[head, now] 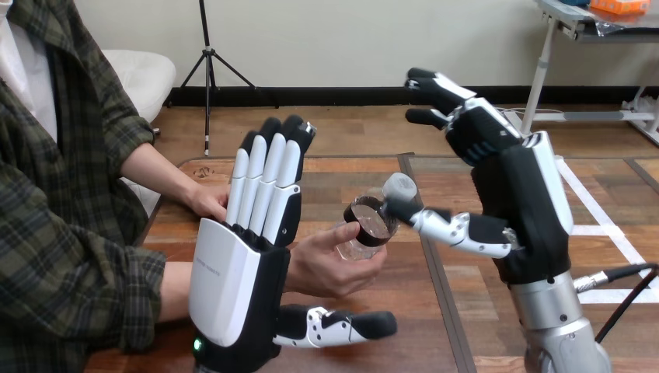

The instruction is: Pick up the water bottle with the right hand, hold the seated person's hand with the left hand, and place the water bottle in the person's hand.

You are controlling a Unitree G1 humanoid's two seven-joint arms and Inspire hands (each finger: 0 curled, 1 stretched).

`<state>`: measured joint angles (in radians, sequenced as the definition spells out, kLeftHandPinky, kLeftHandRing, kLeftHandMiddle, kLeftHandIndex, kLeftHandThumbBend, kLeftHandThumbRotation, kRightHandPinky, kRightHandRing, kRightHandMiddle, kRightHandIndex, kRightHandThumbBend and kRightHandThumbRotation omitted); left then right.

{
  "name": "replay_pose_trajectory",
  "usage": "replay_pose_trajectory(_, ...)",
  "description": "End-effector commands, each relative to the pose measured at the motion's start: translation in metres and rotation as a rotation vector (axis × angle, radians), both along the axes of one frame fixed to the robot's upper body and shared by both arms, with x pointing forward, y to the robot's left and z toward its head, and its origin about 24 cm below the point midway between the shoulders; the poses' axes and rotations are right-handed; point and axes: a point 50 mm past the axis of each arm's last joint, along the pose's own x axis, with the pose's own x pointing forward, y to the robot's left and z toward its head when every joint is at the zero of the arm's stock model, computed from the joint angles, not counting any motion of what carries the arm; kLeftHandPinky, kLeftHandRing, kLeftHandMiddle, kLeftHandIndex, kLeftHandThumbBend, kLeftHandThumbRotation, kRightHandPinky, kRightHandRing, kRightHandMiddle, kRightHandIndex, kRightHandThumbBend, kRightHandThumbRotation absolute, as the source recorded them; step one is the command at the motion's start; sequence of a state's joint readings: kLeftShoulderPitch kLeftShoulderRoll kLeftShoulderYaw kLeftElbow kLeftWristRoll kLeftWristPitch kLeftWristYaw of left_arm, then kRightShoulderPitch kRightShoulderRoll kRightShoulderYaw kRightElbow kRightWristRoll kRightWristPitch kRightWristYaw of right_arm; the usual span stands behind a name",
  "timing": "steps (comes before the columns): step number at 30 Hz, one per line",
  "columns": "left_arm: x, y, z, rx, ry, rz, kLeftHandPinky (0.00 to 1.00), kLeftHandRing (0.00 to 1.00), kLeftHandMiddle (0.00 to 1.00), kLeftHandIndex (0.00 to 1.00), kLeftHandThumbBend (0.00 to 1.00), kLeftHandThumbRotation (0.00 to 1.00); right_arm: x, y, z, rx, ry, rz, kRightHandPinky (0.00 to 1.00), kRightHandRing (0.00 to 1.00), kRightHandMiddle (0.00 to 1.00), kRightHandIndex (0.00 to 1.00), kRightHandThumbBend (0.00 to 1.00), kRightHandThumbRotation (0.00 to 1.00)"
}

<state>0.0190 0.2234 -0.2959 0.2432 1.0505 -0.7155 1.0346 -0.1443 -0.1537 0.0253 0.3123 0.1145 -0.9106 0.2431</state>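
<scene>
Left hand (233,287) nearest, at 7 o'clock of view, back shell facing camera, palm away. Its fingers (268,179) are straight, pressed side by side, pointing up toward 12. Left thumb (342,326) sticks out flat toward 3 o'clock, low over the table. Nothing is gripped; the hand is spread flat and upright.

Person's hand (326,260) is at view centre, just at 3 o'clock of the left palm and above the left thumb. It comes out from behind the left hand, so the wrist is blocked. Cannot tell if the palm touches it; no robot finger curls round it.

Water bottle (365,225) lies in that person's hand, with the person's fingers wrapped under and round it. It is clear plastic, with a dark band round its middle, at about 1 o'clock of the person's hand.

Right hand (524,202) is at 3 o'clock of the bottle, upright, on a silver forearm (559,326) rising from the bottom edge. Its fingers (435,89) are loosely bent at the top, pointing toward 9, well clear of the bottle. Right thumb (451,225) reaches toward 9 with its tip right at the bottle's upper edge, touching or just beside, cannot tell. The hand is not clamped on the bottle.

Person's other hand (208,200) is farther back at 10 o'clock, resting on the table (350,175), partly hidden by the left fingers.

A dark seam (439,280) runs from 12 to 6 under the bottle area. White lines (584,203) are at far 3 o'clock.
</scene>
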Motion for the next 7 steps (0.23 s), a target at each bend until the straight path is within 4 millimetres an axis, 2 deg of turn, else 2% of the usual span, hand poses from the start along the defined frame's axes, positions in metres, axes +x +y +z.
replay_pose_trajectory(1, 0.0079, -0.0112, 0.0215, -0.059, -0.125, -0.060, 1.00, 1.00, 1.00, 1.00, 1.00, 1.00, 0.0014, -0.0018, 0.0090, 0.064, -0.060, -0.033, 0.73, 0.83, 0.86, 0.75, 0.56, 0.20)
replay_pose_trajectory(7, 0.0054, -0.0182, 0.0239, -0.116, -0.118, -0.100, 1.00, 1.00, 1.00, 1.00, 1.00, 1.00, -0.0011, -0.0018, 0.0045, 0.108, -0.062, -0.054, 0.70, 0.80, 0.84, 0.73, 0.54, 0.21)
